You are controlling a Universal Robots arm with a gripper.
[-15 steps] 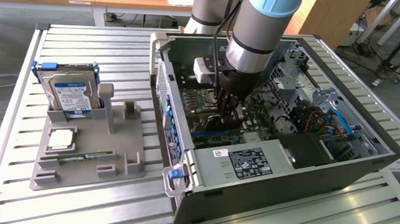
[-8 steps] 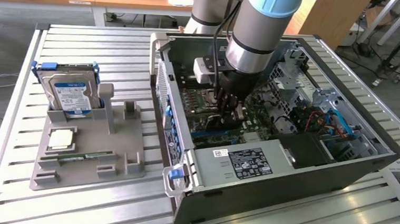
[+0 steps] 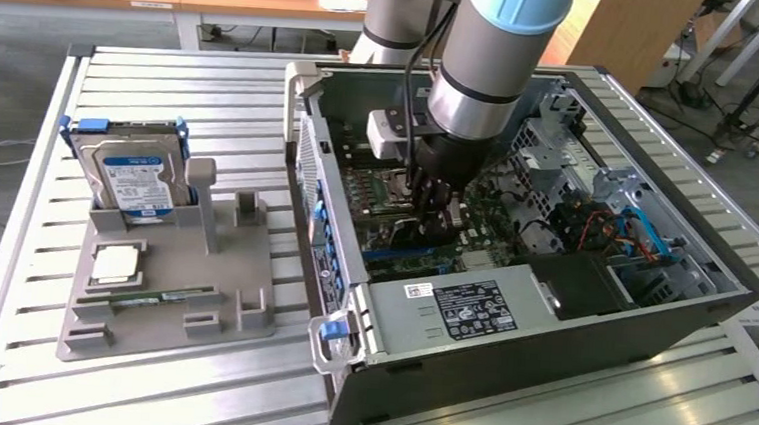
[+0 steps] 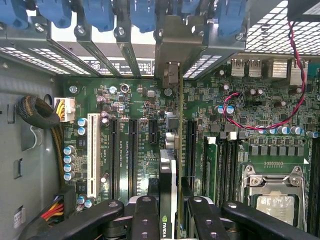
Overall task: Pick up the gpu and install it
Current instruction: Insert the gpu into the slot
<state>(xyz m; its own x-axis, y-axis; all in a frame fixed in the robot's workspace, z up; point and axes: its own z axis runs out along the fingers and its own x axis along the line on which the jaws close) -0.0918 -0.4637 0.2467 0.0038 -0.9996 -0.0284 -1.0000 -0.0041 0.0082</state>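
The gpu [image 4: 168, 170] is seen edge-on in the wrist view. It is a thin dark card with a green logo near my fingers, and its silvery end bracket [image 4: 172, 55] reaches the rear slot openings of the case. My gripper [image 4: 170, 212] is shut on it, with black fingers [image 4: 145, 215] pressing on both faces. The card stands upright over the green motherboard [image 4: 130, 150], in line with a long black expansion slot. In the exterior view my gripper [image 3: 434, 204] reaches down inside the open computer case [image 3: 543, 374], and the gpu [image 3: 443, 227] is a dark sliver beneath it.
A grey holder [image 3: 173, 298] at the exterior view's left carries a hard drive [image 3: 134, 180], a processor chip [image 3: 115, 264] and a memory stick [image 3: 133, 299]. Inside the case are the power supply [image 3: 473, 304], a red wire [image 4: 280, 120], the CPU socket [image 4: 272, 195] and a cable bundle [image 4: 37, 112].
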